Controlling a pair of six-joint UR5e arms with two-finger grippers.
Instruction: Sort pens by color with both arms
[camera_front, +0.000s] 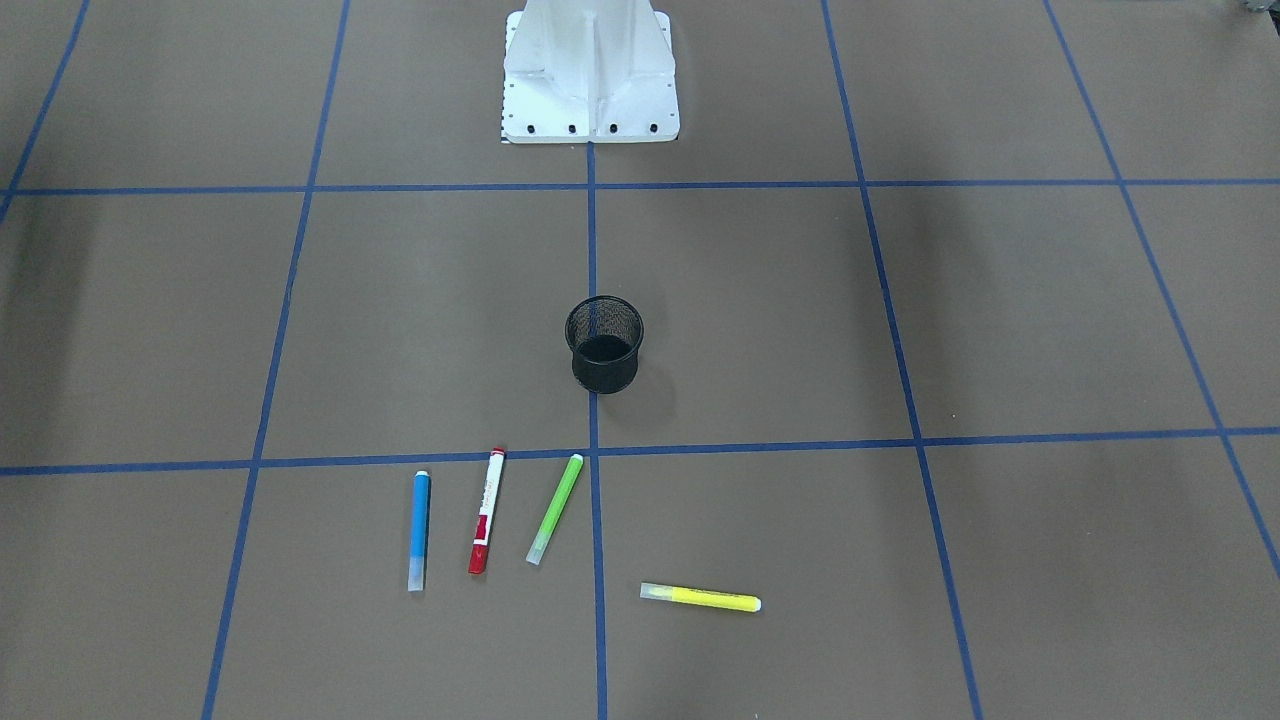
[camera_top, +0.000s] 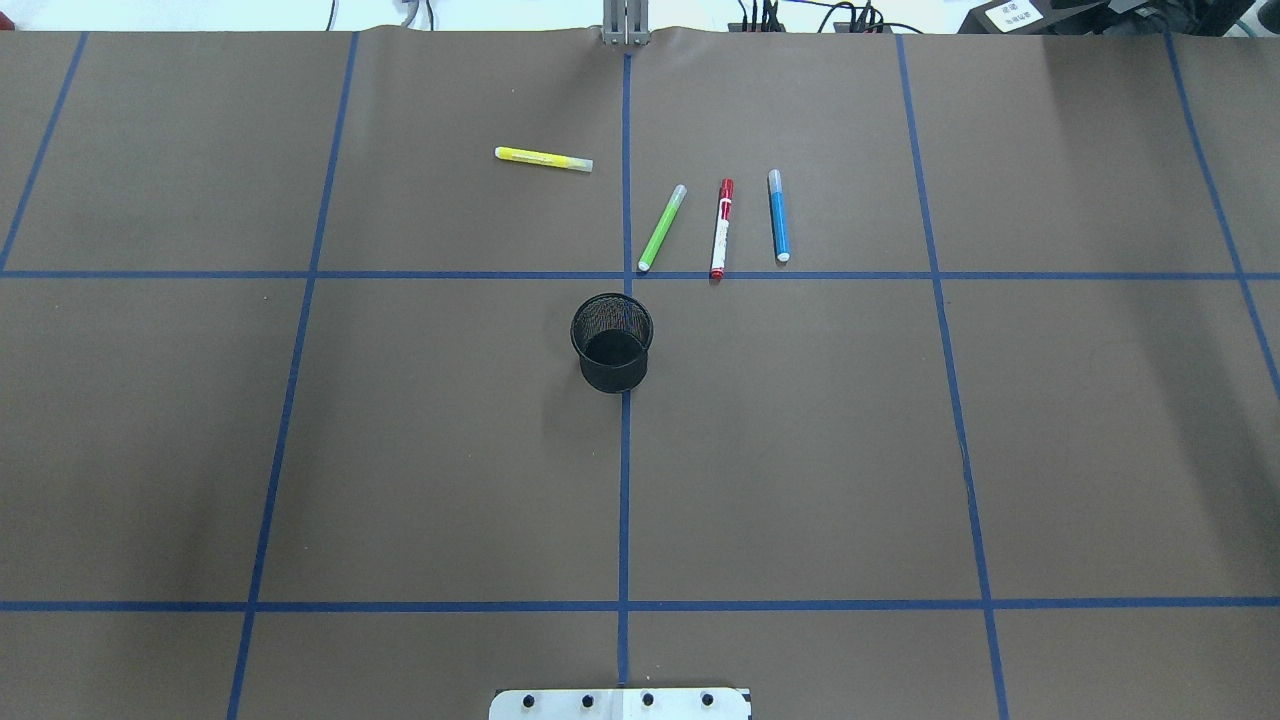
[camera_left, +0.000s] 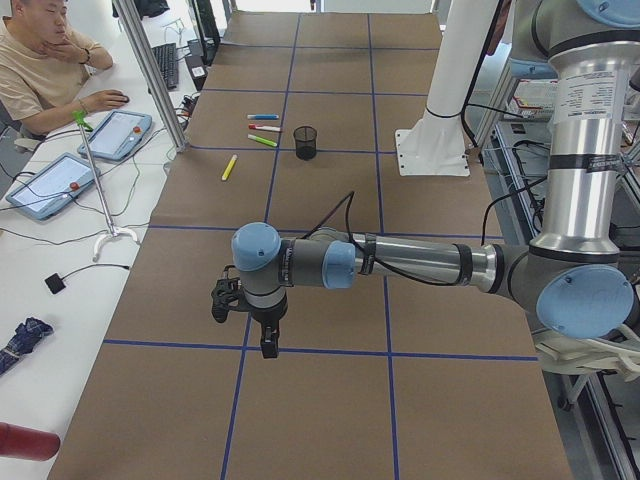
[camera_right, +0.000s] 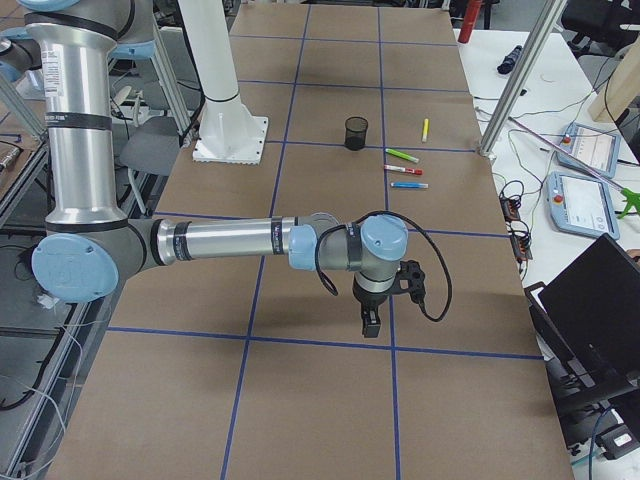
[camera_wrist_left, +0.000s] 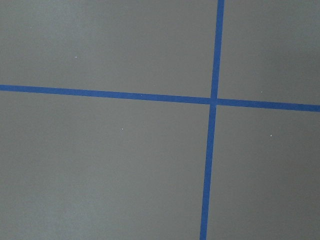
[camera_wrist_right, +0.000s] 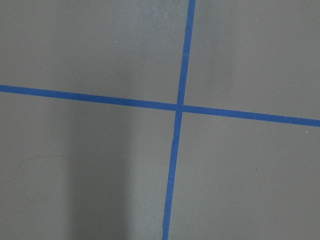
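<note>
Pens split by centre line (camera_top: 625, 480)
L: yellow pen (camera_top: 543, 159) crosswise, nearer left gripper (camera_left: 268, 348). R: green pen (camera_top: 662, 228), red marker (camera_top: 721, 228), blue pen (camera_top: 778, 215) lengthwise, nearer right gripper (camera_right: 371, 328). Both grips' state: can't tell.

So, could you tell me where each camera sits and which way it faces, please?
Front-facing: across the table, facing the robot, looking down on mesh cup and yellow highlighter; only the pedestal base shows.
Overhead: behind the robot, forward and down; base edge only; shares cup and highlighter, from the opposite side.
Exterior left: table's left end, looking along it; left arm, left end effector near.
Exterior right: opposite end; right arm, right end effector near.
Left wrist: down on taped table; no body.
Right wrist: likewise.
</note>
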